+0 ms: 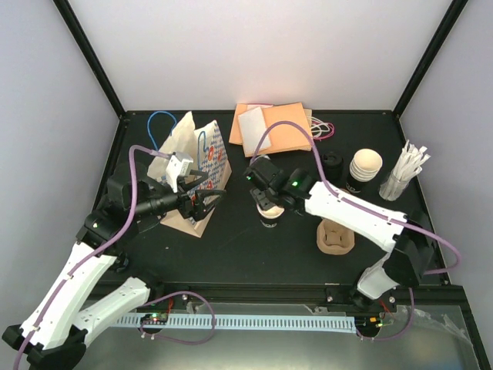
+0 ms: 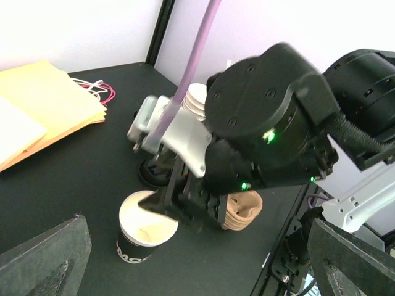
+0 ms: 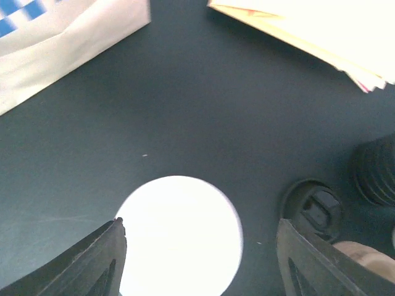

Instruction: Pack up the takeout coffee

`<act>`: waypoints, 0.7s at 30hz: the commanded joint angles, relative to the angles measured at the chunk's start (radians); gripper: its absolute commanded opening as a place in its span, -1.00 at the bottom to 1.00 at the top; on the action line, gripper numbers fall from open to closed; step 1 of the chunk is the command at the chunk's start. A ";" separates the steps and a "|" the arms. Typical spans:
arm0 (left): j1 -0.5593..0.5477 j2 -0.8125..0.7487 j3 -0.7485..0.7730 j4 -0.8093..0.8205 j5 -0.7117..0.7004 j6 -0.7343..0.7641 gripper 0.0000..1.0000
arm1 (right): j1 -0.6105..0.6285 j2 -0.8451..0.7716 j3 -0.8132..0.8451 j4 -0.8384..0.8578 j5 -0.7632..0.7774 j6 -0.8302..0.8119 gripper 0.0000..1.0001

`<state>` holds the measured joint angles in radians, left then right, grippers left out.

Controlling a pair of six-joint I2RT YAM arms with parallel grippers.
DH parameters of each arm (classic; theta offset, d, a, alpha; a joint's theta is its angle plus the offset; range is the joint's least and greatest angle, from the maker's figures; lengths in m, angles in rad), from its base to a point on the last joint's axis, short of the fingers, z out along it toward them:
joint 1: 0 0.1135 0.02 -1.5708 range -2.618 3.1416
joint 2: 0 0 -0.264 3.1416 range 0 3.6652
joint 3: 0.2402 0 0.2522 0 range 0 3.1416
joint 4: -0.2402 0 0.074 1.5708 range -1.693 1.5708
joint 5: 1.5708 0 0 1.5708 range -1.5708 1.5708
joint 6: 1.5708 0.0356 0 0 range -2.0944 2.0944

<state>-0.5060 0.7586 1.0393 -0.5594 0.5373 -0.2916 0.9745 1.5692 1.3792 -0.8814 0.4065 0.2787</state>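
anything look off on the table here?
The coffee cup stands upright but uncovered; a black lid lies flat on the table beside it, apart. The right claw is open over the cup. No spill visible.

The white left arm (image 1: 77, 270) slants from the lower left of the top view toward centre-left. The black left gripper (image 1: 202, 202) lies roughly level, jaws spread wide. The white right arm (image 1: 350, 212) extends from lower right to centre, wrist bent over. The black right gripper (image 1: 268, 203) points downward, its fingers (image 3: 92, 259) apparently parted.
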 commanded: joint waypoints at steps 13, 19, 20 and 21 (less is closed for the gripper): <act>-0.009 -0.033 0.009 0.008 -0.022 -0.014 0.98 | -0.370 -0.022 -0.205 0.078 -0.153 0.185 -0.29; -0.013 -0.038 0.003 0.004 -0.026 -0.022 0.97 | -0.411 0.027 -0.284 0.127 -0.171 0.240 -0.98; -0.014 -0.038 0.003 0.005 -0.026 -0.024 0.97 | -0.422 0.036 -0.292 0.128 -0.164 0.253 -0.98; -0.015 -0.035 0.003 0.004 -0.024 -0.024 0.98 | -0.431 0.045 -0.299 0.126 -0.152 0.273 -0.98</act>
<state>-0.5106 0.7277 1.0393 -0.5606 0.5224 -0.2974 0.5827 1.5875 1.1030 -0.7929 0.2493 0.4789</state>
